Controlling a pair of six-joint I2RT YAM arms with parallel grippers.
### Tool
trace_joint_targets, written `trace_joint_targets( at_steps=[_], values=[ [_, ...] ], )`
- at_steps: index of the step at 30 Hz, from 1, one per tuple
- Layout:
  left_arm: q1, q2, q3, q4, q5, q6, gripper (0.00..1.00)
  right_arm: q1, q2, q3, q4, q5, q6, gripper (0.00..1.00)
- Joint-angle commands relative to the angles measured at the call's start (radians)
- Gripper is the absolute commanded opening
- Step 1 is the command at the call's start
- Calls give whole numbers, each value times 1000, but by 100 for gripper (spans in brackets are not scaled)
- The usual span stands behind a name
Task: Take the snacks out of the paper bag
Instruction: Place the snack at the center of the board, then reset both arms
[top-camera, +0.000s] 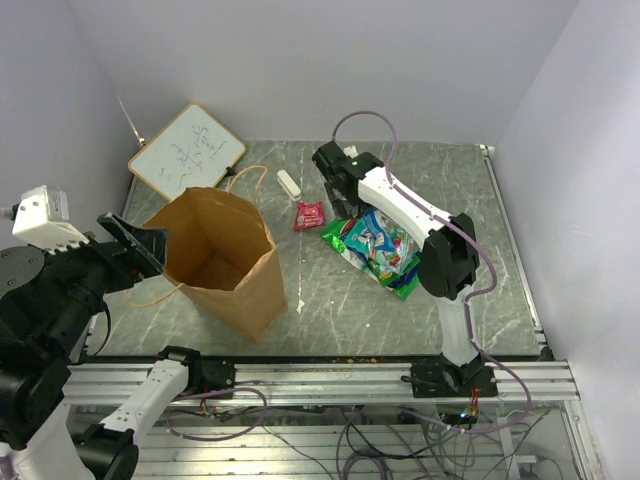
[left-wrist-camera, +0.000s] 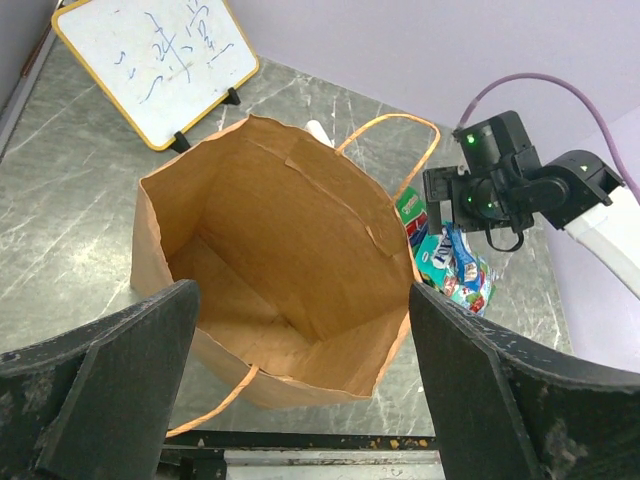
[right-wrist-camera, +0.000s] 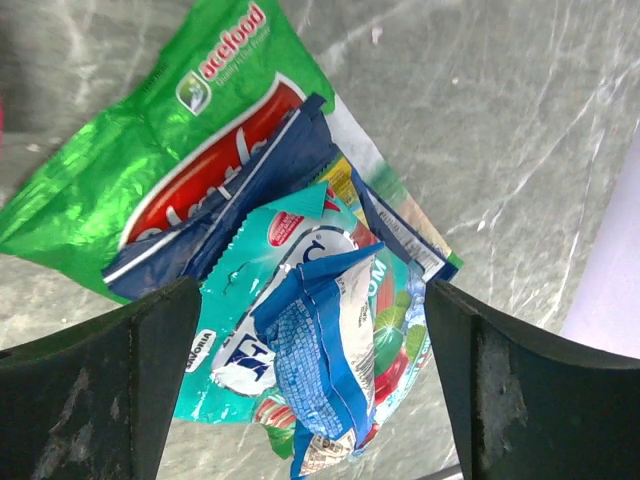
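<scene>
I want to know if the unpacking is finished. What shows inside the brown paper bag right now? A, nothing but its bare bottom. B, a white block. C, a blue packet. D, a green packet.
A: the left wrist view looks down into the open paper bag and shows only bare brown paper, while the packets lie piled outside it on the table.

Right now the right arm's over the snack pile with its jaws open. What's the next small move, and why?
Probably lift the right gripper straight up and away. Its jaws stand wide open and the blue packet lies loose on top of the green packet, so nothing is held. In the left wrist view the paper bag shows only a bare brown floor, so there is likely nothing left to fetch.
</scene>
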Motion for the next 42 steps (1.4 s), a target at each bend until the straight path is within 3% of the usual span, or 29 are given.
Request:
trace_joint_targets(
  at_steps=[1,7,14,21,33,42],
  values=[
    [-6,-1,6,30,11,-6,96,18,-40,87,15,-14,-45,96],
    [-16,7,-28,59,5,-38,98,64,-173,108,101,-64,-61,100],
    [-28,69,-90,161,40,-116,99,74,-412,-26,228,-216,-25,100],
    [-28,205,-31,245,51,-159,98,74,-675,-148,346,-297,-36,100],
    [-27,257,200,303,-17,-52,100,75,-906,-10,248,-260,-30,100],
    [-28,243,226,313,128,0,96,73,-1025,-31,119,-181,143,100]
  ],
)
